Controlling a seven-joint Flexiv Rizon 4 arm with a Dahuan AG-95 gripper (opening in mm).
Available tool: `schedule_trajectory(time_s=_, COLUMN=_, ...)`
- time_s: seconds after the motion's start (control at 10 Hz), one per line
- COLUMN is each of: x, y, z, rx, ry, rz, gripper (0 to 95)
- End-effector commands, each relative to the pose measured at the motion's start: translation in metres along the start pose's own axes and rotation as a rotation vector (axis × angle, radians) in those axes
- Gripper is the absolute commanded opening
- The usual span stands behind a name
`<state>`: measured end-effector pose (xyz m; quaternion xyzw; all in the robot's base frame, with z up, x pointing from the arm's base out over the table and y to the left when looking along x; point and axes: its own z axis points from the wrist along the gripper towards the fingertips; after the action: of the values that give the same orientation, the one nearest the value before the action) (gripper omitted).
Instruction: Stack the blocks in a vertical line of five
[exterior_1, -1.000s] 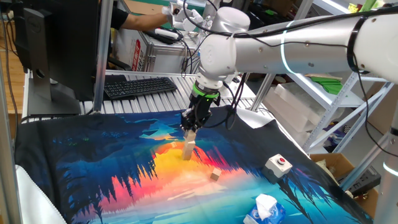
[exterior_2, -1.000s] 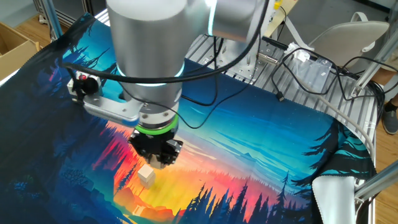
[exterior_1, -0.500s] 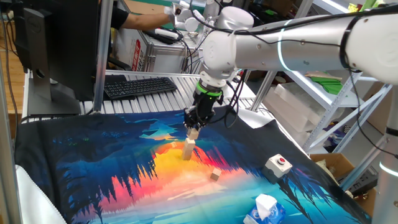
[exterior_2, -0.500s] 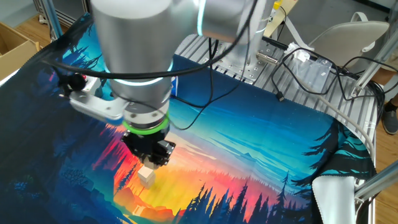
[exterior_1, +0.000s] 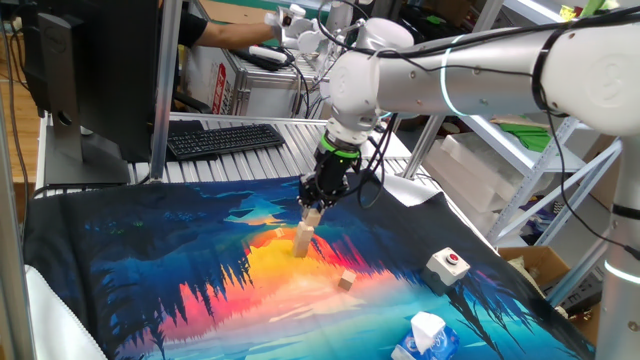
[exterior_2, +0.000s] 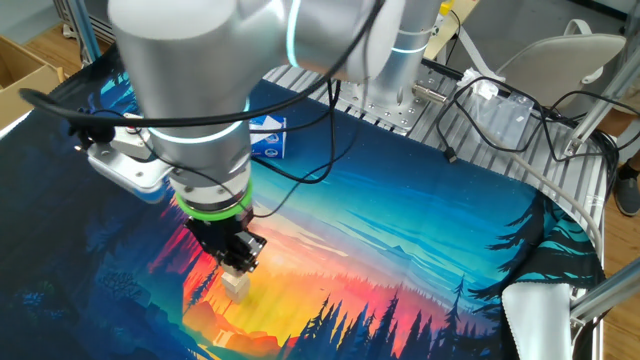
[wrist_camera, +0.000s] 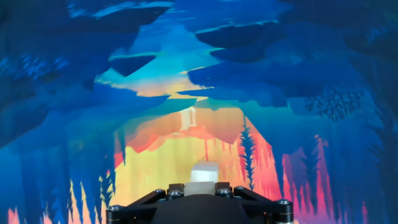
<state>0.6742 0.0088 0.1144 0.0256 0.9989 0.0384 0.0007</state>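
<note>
My gripper (exterior_1: 313, 208) is shut on a pale tan wooden block (exterior_1: 313, 214) and holds it just above a short stack of like blocks (exterior_1: 303, 240) on the printed mat. In the other fixed view the gripper (exterior_2: 238, 262) hangs right over the stack (exterior_2: 236, 286). In the hand view the held block (wrist_camera: 203, 189) sits between the fingers, with the stack's top (wrist_camera: 204, 170) directly beyond it. One loose block (exterior_1: 346, 282) lies on the mat to the right of the stack.
A white box with a red button (exterior_1: 447, 264) stands at the mat's right. A blue-and-white carton (exterior_1: 425, 338) is at the front right and also shows in the other fixed view (exterior_2: 265, 138). A keyboard (exterior_1: 222, 138) lies behind the mat.
My gripper has shifted sideways with the block in it and now hangs directly over the stack. The stack and the loose block have not moved.
</note>
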Motion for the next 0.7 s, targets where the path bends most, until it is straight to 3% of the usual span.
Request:
schedule_trajectory(time_s=0.1, x=-0.0001, y=0.0000, z=0.0002, rx=0.000, ry=0.001, rz=0.002, gripper=0.0)
schedule_trajectory(time_s=0.7, x=-0.0023, y=0.0011, z=0.0037, rx=-0.003, ry=-0.002, rz=0.005, gripper=0.0)
